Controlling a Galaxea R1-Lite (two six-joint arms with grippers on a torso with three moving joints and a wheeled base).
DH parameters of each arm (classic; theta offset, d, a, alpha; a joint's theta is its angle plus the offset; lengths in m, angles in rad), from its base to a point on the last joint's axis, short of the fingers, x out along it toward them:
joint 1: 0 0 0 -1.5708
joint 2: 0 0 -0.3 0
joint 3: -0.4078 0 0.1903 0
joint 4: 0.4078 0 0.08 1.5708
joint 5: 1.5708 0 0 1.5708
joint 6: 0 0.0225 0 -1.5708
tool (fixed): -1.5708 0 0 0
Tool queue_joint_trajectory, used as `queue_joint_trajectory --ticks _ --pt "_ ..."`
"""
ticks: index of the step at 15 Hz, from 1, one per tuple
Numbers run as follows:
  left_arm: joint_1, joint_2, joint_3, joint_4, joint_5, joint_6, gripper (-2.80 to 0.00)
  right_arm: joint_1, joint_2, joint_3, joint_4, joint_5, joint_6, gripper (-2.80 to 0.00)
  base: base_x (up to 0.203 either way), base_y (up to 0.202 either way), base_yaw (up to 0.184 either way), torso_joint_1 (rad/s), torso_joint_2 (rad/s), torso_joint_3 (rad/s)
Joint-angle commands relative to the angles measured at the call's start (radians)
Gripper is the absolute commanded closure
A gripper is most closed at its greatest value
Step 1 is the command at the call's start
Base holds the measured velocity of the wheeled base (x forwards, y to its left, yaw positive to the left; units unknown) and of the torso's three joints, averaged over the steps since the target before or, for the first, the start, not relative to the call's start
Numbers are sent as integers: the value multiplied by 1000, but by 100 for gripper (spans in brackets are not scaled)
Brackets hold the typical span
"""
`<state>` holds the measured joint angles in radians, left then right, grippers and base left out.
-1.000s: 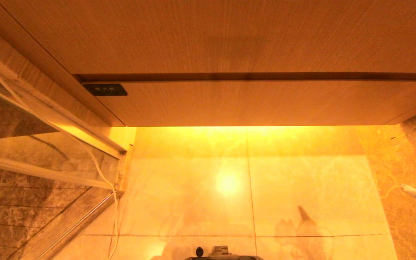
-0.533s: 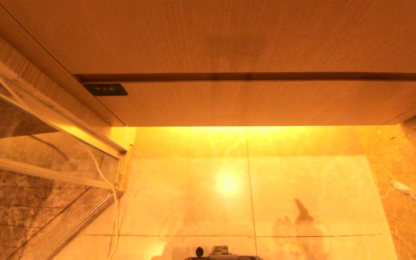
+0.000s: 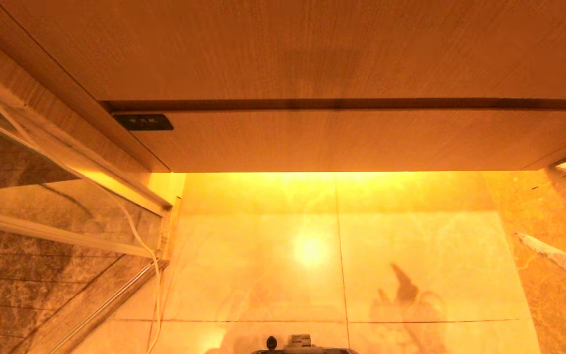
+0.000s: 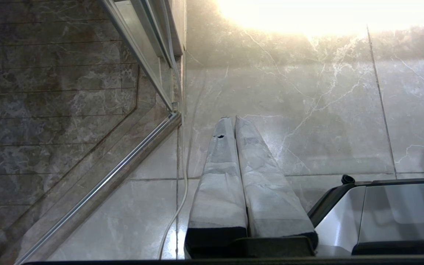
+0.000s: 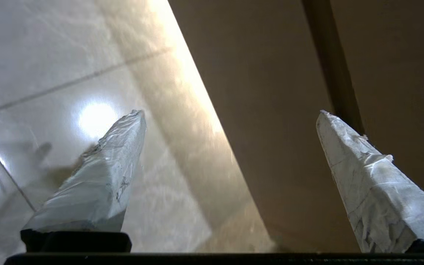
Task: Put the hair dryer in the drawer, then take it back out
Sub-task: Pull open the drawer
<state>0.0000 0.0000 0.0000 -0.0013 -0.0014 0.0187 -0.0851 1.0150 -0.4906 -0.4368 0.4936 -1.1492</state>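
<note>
The right gripper (image 5: 230,114) stands wide and empty; the closed drawer (image 3: 342,140) lies just ahead of its tips, long axis crosswise. The left gripper (image 4: 234,121), pressed together, hangs farther off. No hair dryer shows.

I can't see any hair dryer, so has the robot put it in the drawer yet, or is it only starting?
Only starting, it seems. Done: nothing visible; the wide light wood-grain drawer with its small dark label is shut, and no hair dryer shows. In hand: the right gripper, fingers spread wide and empty, points toward the drawer front. The left gripper hangs shut over the marble floor. Left: opening the drawer, putting the dryer in, taking it out.
</note>
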Motion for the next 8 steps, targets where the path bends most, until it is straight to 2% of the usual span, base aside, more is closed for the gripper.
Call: queue_joint_trajectory --ticks 1,3,7,8 --pt "0 0 2 0 0 0 0 -1 38 7 -10 62 -7 -280 0 0 0 0 0 0" --pt "0 0 2 0 0 1 0 -3 81 18 -52 182 -7 -280 0 0 0 0 0 0" --pt "0 0 2 0 0 0 0 -7 185 -6 -214 232 -30 -280 0 0 0 0 0 0" --pt "0 0 2 0 0 0 0 -7 185 -6 -214 232 -30 -280 0 0 0 0 0 0"
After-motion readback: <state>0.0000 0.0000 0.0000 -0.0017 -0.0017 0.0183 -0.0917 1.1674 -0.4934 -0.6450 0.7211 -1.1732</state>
